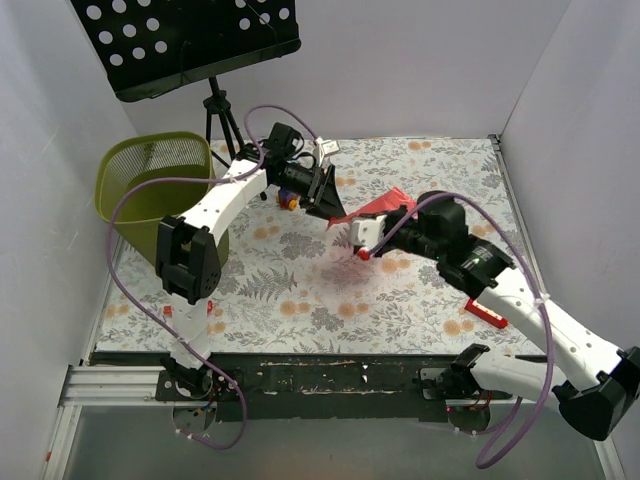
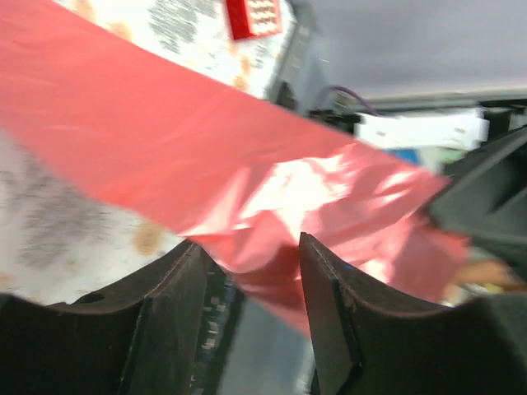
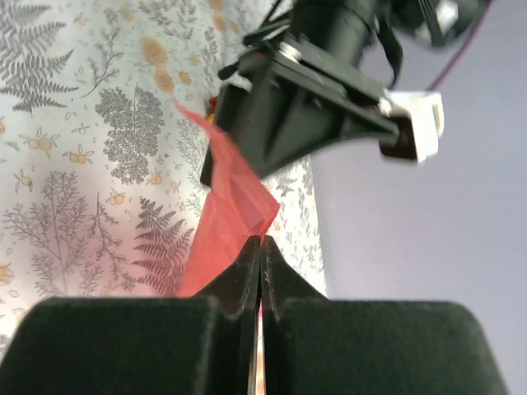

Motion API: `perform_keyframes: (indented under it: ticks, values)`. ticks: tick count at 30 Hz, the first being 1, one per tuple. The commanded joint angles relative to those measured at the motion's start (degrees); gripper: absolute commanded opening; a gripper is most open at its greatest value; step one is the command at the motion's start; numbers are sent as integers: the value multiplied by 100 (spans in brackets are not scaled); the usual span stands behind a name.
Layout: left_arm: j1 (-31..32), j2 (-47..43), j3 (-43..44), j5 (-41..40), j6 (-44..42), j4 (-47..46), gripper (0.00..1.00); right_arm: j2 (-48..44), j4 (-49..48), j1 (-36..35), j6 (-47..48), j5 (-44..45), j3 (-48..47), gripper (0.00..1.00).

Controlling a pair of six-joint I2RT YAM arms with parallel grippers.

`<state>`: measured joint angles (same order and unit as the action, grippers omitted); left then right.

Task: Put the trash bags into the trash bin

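The right gripper [image 3: 260, 243] jaws clamp the trash bag [image 1: 385, 205], the left gripper [image 2: 251, 247] jaws seemingly apart around it; opposed pull could tear the film short of the ten-o'clock trash bin [image 1: 140, 175].

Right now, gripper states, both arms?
Left gripper: open, trash bag between its fingers, not clamped.
Right gripper: shut on the trash bag.
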<state>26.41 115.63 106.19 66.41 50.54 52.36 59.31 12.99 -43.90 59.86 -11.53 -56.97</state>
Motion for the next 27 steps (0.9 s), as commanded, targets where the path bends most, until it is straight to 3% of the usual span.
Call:
perform_keyframes:
  ticks: [1, 4, 7, 11, 13, 17, 27]
  values:
    - [-22, -1076, 219, -2102, -1370, 126, 47, -376, 1344, 417, -1458, -551, -736, 1]
    - [-31, -1936, -588, -2764, -2493, -549, 48, -429, 1907, 584, -1608, -771, -982, 1]
    - [13, -3305, -1922, -2730, -3882, -1462, 50, -385, 2303, 724, -1634, -860, -1263, 1]
    - [249, -4926, -3489, -2328, -5026, -2852, 64, -210, 2217, 970, -2170, -1070, -1457, 1]
    - [425, -5059, -3483, -2098, -5150, -2924, 65, -165, 1997, 1015, -2346, -1228, -1414, 1]
    - [584, -4595, -2965, -2044, -4510, -2722, 61, -34, 1786, 1033, -2391, -1483, -1404, 1]
    - [716, -3856, -2675, -1799, -3754, -3223, 50, 151, 1277, 1041, -2663, -1528, -1510, 1]
